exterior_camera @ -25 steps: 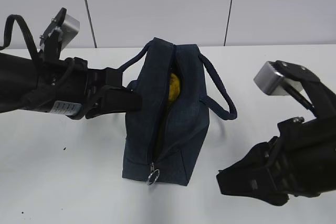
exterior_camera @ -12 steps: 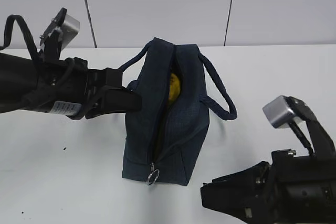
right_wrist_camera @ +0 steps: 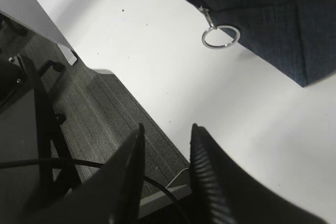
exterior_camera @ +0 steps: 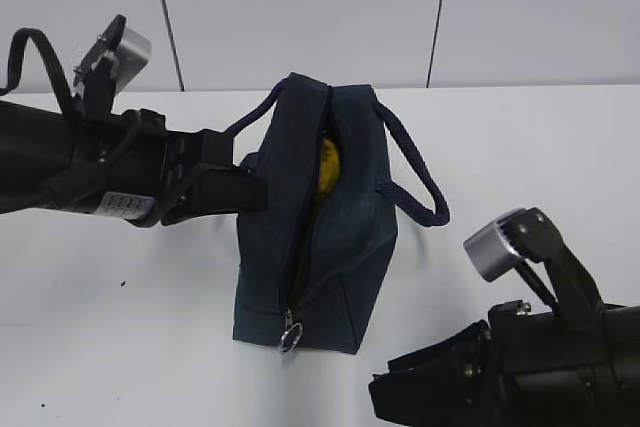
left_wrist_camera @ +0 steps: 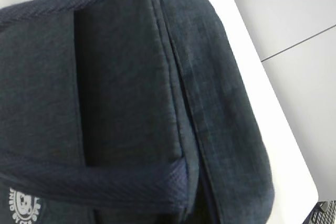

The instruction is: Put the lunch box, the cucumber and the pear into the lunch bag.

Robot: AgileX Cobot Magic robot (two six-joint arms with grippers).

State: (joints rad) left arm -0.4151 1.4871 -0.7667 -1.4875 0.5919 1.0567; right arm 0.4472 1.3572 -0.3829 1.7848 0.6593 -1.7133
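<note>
The navy lunch bag (exterior_camera: 330,237) stands mid-table, its top zipper partly open. The yellow pear (exterior_camera: 328,169) shows inside through the gap. The lunch box and the cucumber are not visible. The zipper's metal ring pull (exterior_camera: 290,337) hangs at the bag's near end and also shows in the right wrist view (right_wrist_camera: 220,36). My left gripper (exterior_camera: 250,192) is clamped on the bag's left side near a handle. Its wrist view shows mostly bag fabric (left_wrist_camera: 131,87) and a handle strap (left_wrist_camera: 94,179). My right gripper (right_wrist_camera: 167,128) is open and empty, low at the front right (exterior_camera: 380,399), apart from the ring.
The white table's front edge (right_wrist_camera: 131,98) runs under my right gripper, with grey floor and cables beyond it. The bag's right handle (exterior_camera: 420,187) loops out toward the right arm. A white wall stands behind the table.
My right arm has dropped and swung left toward the table's front edge, nearer the bag's ring end. The left arm and the bag have not moved.
</note>
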